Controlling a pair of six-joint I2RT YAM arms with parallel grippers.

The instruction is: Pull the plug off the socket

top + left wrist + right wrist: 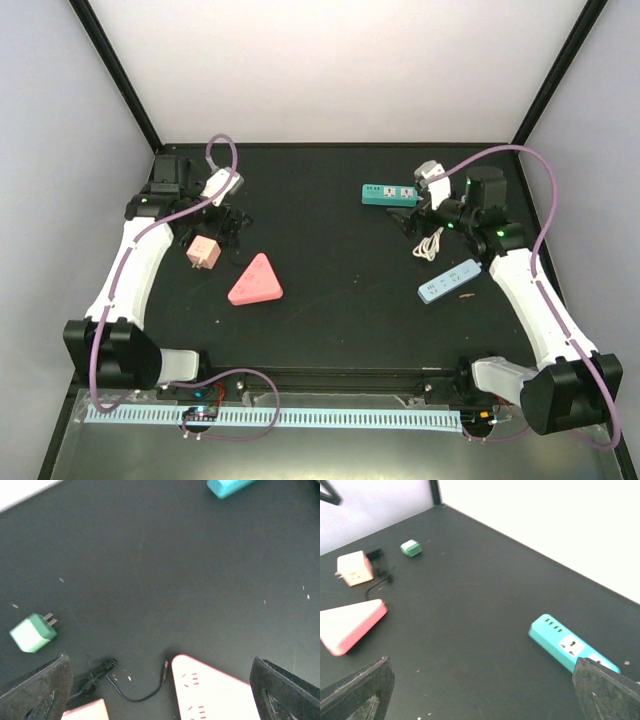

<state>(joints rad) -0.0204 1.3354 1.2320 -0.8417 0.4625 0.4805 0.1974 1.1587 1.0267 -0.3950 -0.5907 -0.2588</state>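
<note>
A teal power strip (388, 194) lies at the back right; it also shows in the right wrist view (570, 645), its far end running under my right finger. I see no plug seated in it. My right gripper (412, 215) (480, 695) is open and empty, just beside the strip's right end. My left gripper (228, 218) (160, 700) is open and empty, above a pink triangular socket (256, 281) (215, 695) and a pink cube adapter (203, 251) (85, 710). A loose green plug (32, 632) (411, 548) lies on the mat, hidden in the top view.
A light blue power strip (449, 281) lies at the right, with a coiled white cable (430, 245) just behind it. A thin black cable (135, 692) lies between the pink cube and the triangle. Black frame posts stand at the back corners.
</note>
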